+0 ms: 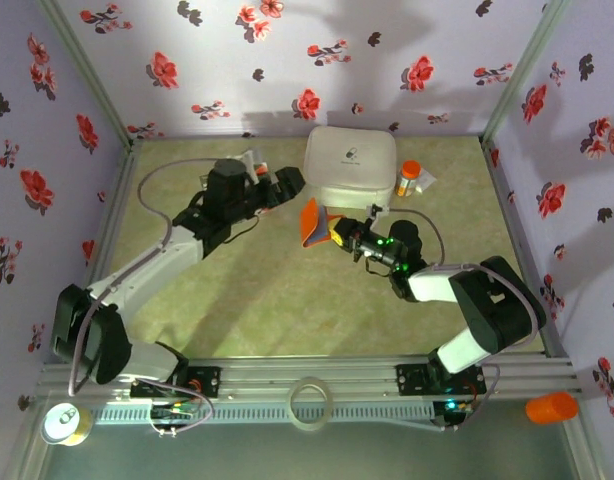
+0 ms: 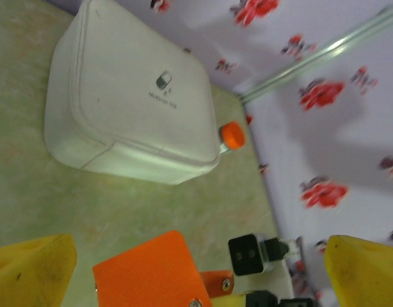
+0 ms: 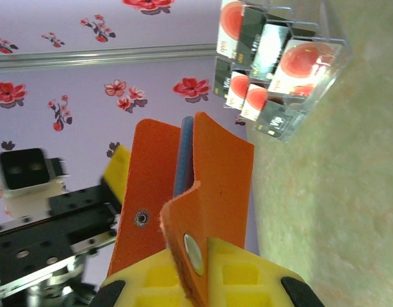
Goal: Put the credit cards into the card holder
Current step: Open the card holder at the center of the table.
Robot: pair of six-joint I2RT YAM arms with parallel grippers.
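Holder [image 3: 216, 166]: likely light, floppy; clamped at its snap edge in my right fingers [image 3: 248, 278]. Left fingers [image 2: 30, 268]: spread wide, empty. Cards [image 3: 273, 64], back left: likely stiff, slick; take by edges.

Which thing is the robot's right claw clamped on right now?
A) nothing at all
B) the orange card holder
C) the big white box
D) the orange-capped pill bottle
B: in the right wrist view the right claw is shut on the bottom edge of the orange card holder, near its snap, holding it up off the table, while the left claw stands open.
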